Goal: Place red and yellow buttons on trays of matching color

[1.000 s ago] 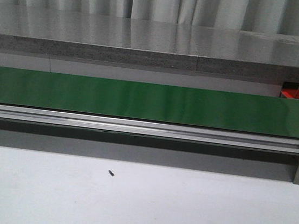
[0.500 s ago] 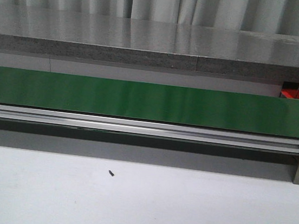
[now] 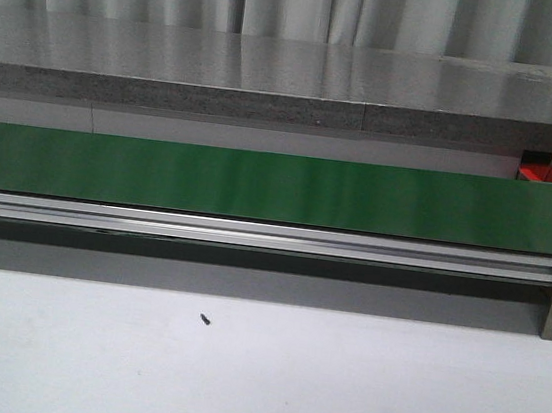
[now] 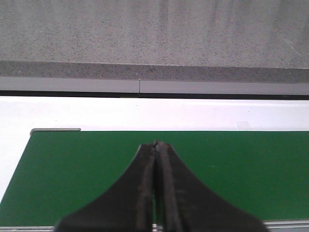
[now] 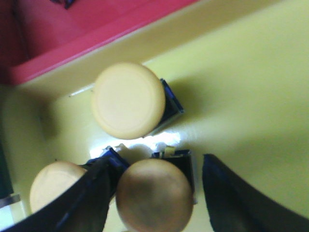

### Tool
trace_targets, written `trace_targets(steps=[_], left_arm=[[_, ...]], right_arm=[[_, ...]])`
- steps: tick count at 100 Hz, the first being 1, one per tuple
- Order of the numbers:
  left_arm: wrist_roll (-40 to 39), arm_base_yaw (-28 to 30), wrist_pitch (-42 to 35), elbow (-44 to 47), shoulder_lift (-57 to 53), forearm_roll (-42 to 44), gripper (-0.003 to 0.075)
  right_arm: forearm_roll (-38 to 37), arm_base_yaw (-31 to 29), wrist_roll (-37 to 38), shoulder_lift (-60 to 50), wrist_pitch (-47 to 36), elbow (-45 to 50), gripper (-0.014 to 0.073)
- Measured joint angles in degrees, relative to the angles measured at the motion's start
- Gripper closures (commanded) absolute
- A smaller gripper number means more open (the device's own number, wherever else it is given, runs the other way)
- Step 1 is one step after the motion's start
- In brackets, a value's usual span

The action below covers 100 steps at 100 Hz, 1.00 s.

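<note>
Between the fingers of the right gripper (image 5: 154, 193), which stand apart, sits 1 yellow button (image 5: 154, 194) on the floor of the yellow tray (image 5: 241, 92). At 12 o'clock from it stands a 2nd yellow button (image 5: 128, 100), at 9 o'clock a 3rd (image 5: 53, 186), and the red tray (image 5: 72, 34) borders the yellow one. Left gripper (image 4: 155, 145) has its jaws pressed together, holding nothing, above the green conveyor belt (image 4: 241, 174).
</note>
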Motion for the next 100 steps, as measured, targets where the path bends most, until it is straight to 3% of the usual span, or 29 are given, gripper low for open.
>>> trace_targets(steps=[33, 79, 89, 100], left_arm=[[0.0, 0.0, 0.0, 0.0, 0.0, 0.0, 0.0740], [0.0, 0.0, 0.0, 0.0, 0.0, 0.0, 0.0740], [0.0, 0.0, 0.0, 0.0, 0.0, 0.0, 0.0740], [0.0, 0.0, 0.0, 0.0, 0.0, 0.0, 0.0740]], right_arm=[[0.5, 2.2, 0.2, -12.7, 0.1, 0.0, 0.0154], [-0.6, 24.0, -2.9, -35.6, 1.6, 0.1, 0.0158], [-1.6, 25.3, -3.0, -40.9, 3.0, 0.1, 0.0237], [-3.1, 25.4, -3.1, -46.2, 5.6, 0.1, 0.0410]])
